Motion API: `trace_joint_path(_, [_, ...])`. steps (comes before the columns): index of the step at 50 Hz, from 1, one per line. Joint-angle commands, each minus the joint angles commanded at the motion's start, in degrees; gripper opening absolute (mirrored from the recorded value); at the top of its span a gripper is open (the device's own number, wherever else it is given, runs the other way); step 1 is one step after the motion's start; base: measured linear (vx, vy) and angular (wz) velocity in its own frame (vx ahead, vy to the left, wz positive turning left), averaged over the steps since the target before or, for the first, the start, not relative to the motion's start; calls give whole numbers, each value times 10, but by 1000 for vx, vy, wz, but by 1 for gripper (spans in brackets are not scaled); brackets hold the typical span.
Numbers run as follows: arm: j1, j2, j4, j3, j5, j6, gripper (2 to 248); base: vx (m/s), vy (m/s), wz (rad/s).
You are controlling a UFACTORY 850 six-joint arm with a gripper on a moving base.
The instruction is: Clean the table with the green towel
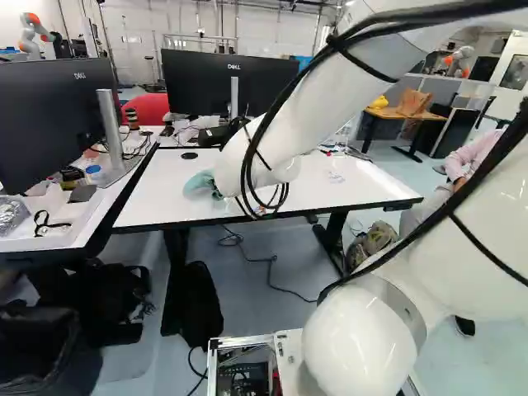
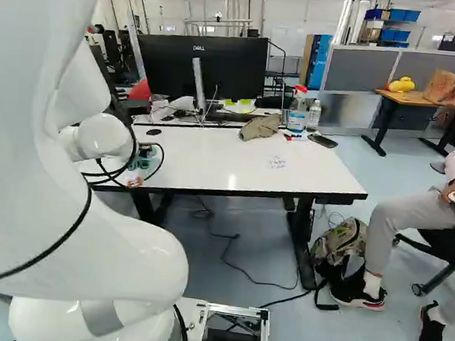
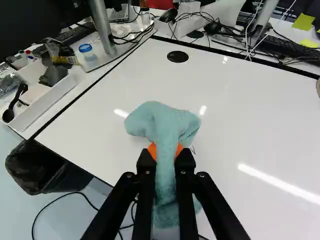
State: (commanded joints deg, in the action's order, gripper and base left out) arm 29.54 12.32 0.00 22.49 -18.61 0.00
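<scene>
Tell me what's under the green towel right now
White tabletop shows around the green towel, with small dark marks beside it near the gripper. Whatever lies directly beneath is hidden by the cloth, so I can't tell if there's a stain.

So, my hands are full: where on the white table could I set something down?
On the white table, the middle is bare between the green towel in the gripper and the brown cloth. So is the stretch from towel to round black cable cover. Crowded by the far edge: brown cloth, spray bottle, clear bottle, dark flat device.
</scene>
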Motion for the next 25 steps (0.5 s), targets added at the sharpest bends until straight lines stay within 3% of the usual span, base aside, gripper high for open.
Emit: trace_joint_path(25, [0,-28,0,5,0,0,50,0,0,0])
